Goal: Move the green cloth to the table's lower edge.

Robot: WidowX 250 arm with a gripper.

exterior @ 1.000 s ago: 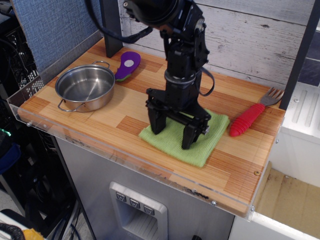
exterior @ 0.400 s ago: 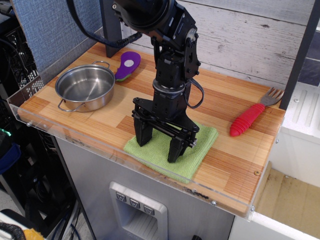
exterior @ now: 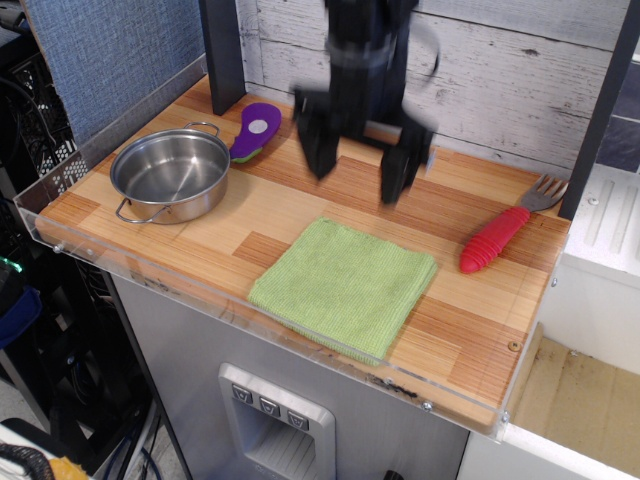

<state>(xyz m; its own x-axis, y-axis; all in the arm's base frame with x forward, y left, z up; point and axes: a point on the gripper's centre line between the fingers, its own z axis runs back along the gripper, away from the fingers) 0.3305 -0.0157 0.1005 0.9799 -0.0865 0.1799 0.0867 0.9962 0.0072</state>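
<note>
The green cloth [exterior: 344,287] lies flat on the wooden table [exterior: 455,335], its near corner against the clear acrylic rim of the lower edge. My gripper [exterior: 360,165] is black, blurred by motion, and hangs open and empty well above the table, behind the cloth. Its two fingers [exterior: 318,140] are spread wide apart. Nothing is held.
A steel pot [exterior: 170,175] stands at the left of the table. A purple spoon-like tool [exterior: 256,130] lies behind it. A fork with a red handle [exterior: 497,238] lies at the right. A black post [exterior: 222,55] stands at the back left.
The gripper pressed on the cloth and slid it toward the lower edge, then let go and rose up and back. The cloth now lies uncovered at the rim.
</note>
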